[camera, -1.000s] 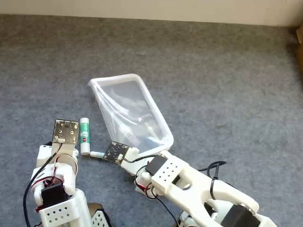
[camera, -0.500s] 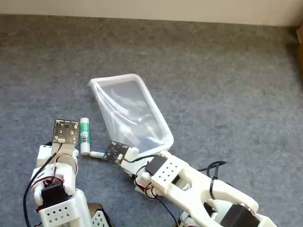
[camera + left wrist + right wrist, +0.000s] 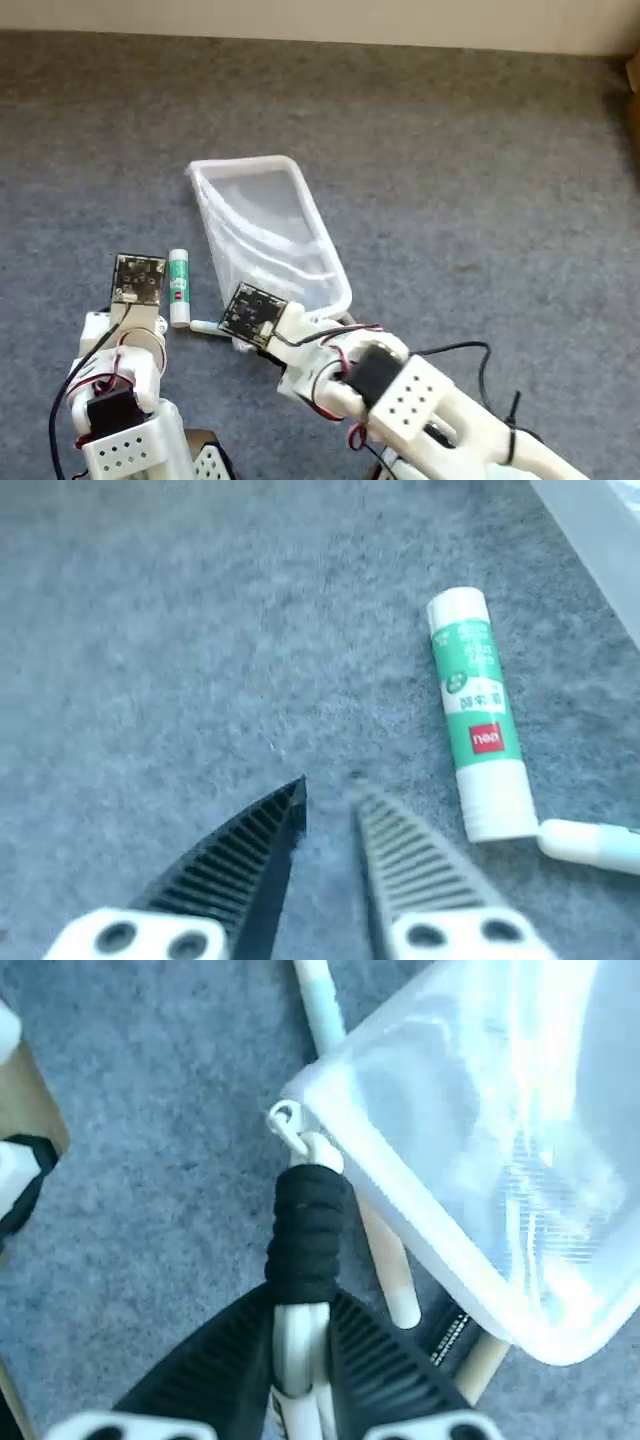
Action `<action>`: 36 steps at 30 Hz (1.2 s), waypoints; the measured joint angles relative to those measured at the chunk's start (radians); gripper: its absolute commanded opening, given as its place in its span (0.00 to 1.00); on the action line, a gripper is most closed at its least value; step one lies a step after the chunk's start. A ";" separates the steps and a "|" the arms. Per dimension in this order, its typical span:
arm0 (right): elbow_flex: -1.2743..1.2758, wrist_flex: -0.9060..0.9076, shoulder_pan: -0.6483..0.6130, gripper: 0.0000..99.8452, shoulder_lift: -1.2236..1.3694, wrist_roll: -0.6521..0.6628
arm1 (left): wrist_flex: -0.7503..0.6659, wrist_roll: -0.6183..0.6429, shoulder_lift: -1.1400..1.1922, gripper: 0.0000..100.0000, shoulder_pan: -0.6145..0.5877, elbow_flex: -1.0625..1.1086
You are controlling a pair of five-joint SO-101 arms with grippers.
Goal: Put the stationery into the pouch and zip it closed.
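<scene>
I am clamping my right gripper (image 3: 300, 1300) shut on the black-wrapped zip pull (image 3: 308, 1225) of the translucent white plastic pouch (image 3: 262, 230). Both jaws are pressing against the white strap that is running out of the black wrapping. The pull is leading to the small white slider (image 3: 288, 1122), which is sitting at the pouch's near-left corner. The pouch is lying flat on the grey carpeted bench (image 3: 470, 160), around the middle, stretching from that corner toward the far left. My right arm is reaching in from the near right, and its wrist is hanging over the pouch's near edge. I cannot tell whether the zip is standing open or closed.

A white pen with a pale green band (image 3: 322, 1005) is lying on the bench outside the pouch, passing beneath the corner where I am gripping and poking out to the left. A green-and-white glue stick (image 3: 179, 288) is also lying outside, just left of the pouch and apart from it, pointing from near to far. The pen's tip is resting just beside the stick's near end; I cannot tell whether they are touching.

My left gripper (image 3: 328, 795) is hovering low over the bench at the near left, just left of the glue stick. It is holding nothing, and its black and pale jaws are standing parted by a narrow gap.
</scene>
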 measured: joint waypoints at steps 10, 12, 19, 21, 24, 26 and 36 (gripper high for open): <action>0.014 0.009 0.089 0.01 -0.255 -0.068 | 0.132 0.150 -0.002 0.32 0.054 -0.146; 0.025 0.021 0.092 0.01 -0.322 -0.074 | 0.173 0.155 -0.002 0.32 0.104 -0.187; 0.075 0.031 0.094 0.01 -0.480 -0.077 | 0.213 0.192 -0.003 0.32 0.222 -0.281; 0.081 0.031 0.094 0.01 -0.496 -0.078 | 0.213 0.221 -0.003 0.32 0.247 -0.307; 0.083 0.029 0.114 0.01 -0.502 -0.100 | 0.213 0.249 -0.003 0.32 0.296 -0.341; 0.083 0.020 0.144 0.01 -0.502 -0.109 | 0.213 0.256 -0.003 0.32 0.325 -0.362; 0.098 0.017 0.183 0.01 -0.502 -0.112 | 0.264 0.258 -0.005 0.32 0.508 -0.410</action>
